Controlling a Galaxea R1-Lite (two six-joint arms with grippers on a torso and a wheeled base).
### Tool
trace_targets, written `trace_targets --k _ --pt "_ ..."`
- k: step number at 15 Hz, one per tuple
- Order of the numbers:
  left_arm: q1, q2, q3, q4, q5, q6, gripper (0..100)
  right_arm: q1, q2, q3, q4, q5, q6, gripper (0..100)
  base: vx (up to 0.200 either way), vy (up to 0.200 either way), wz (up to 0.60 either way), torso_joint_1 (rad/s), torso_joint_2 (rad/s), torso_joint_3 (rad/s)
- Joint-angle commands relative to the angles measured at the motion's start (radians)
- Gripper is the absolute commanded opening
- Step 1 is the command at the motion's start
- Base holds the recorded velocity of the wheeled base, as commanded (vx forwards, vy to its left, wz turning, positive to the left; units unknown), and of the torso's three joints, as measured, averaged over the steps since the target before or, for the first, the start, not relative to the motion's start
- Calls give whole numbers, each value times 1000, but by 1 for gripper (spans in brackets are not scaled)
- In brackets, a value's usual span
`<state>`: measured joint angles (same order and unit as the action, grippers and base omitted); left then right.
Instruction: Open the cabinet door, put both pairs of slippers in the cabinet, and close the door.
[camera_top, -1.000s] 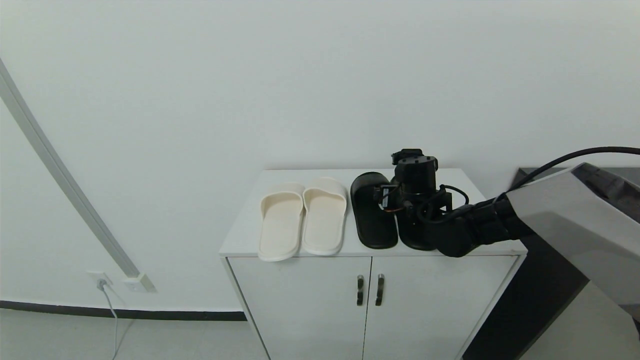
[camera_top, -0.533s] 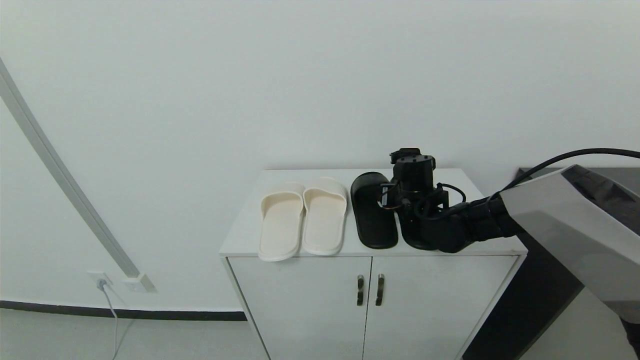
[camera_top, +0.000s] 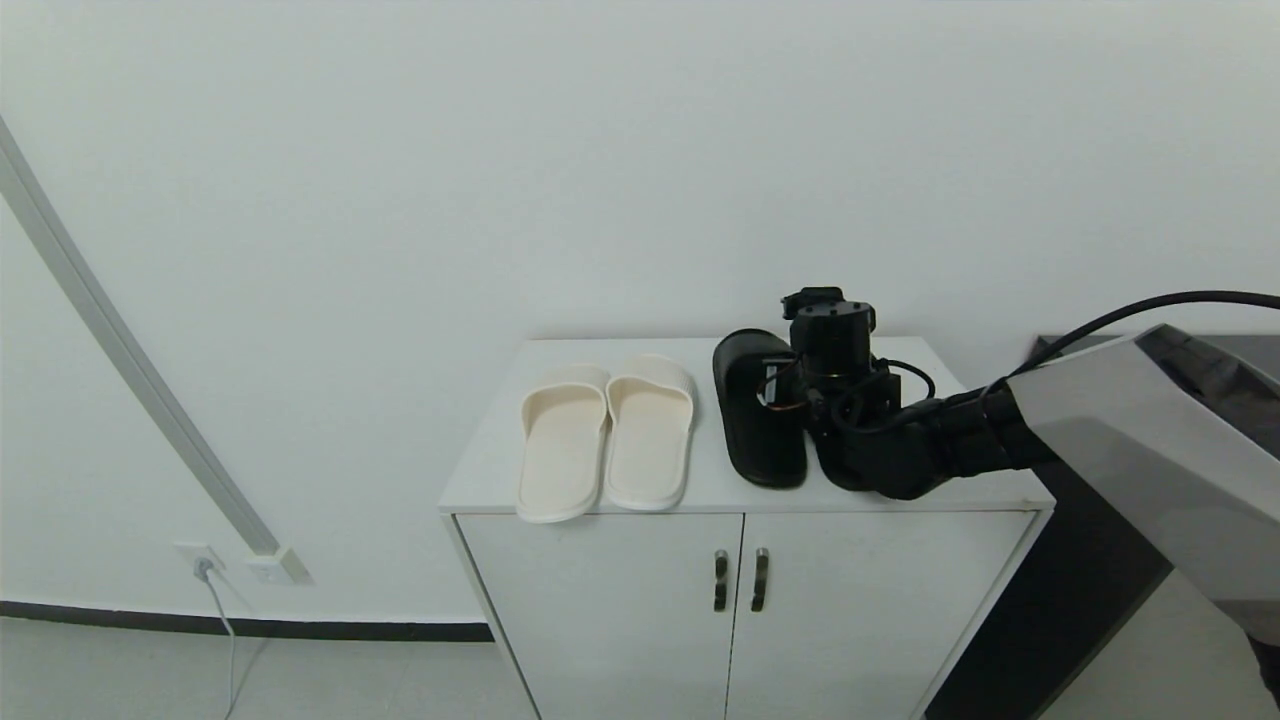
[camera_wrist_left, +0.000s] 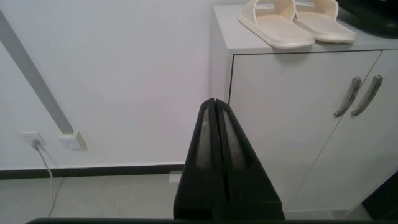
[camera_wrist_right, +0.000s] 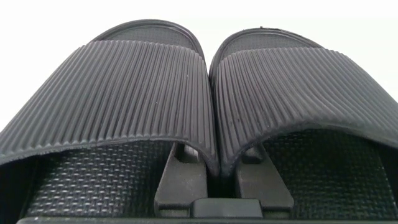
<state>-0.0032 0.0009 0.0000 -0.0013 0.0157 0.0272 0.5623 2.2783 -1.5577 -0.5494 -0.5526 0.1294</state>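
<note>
A pair of black slippers (camera_top: 760, 420) is on the right half of the white cabinet's top (camera_top: 480, 470), pressed side by side and tipped up. My right gripper (camera_wrist_right: 214, 171) is shut on the black slippers (camera_wrist_right: 211, 93), one finger (camera_wrist_right: 180, 180) under each ribbed strap, pinching the two inner edges together. A pair of cream slippers (camera_top: 605, 435) lies flat on the left half, heels at the front edge. Both cabinet doors are shut, their two handles (camera_top: 740, 580) meeting in the middle. My left gripper (camera_wrist_left: 215, 106) hangs shut and empty, low, off the cabinet's front left corner.
A wall socket with a plugged cable (camera_top: 200, 565) sits low on the wall to the left, below a slanted grey conduit (camera_top: 120, 350). A dark unit (camera_top: 1060, 600) stands against the cabinet's right side. Bare floor lies in front of the cabinet.
The two black slippers have been drawn together and tipped up off the cabinet top. The right wrist has shifted slightly rightward and up with them. The cream pair has not moved.
</note>
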Motion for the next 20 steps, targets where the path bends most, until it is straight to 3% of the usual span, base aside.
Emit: trace_targets --k 1,3,5,10,12,16,20 --pt "0 1 0 0 0 0 0 2 -49 8 0 -3 -1 0 0 0 0 0 0 0" --pt "0 1 0 0 0 0 0 7 -89 37 2 -3 -1 0 0 0 0 0 0 0" --pt "0 1 0 0 1 0 0 33 -212 194 -4 16 -17 0 0 0 0 0 0 0" --pt "0 1 0 0 1 0 0 102 -488 533 -46 280 -24 0 0 0 0 0 0 0" --pt "0 1 0 0 0 0 0 133 -623 662 -38 454 -24 0 0 0 0 0 0 0" --pt "0 1 0 0 0 0 0 180 -726 801 -41 526 -47 0 0 0 0 0 0 0" --pt "0 1 0 0 0 0 0 188 -729 821 -43 554 -50 0 0 0 0 0 0 0"
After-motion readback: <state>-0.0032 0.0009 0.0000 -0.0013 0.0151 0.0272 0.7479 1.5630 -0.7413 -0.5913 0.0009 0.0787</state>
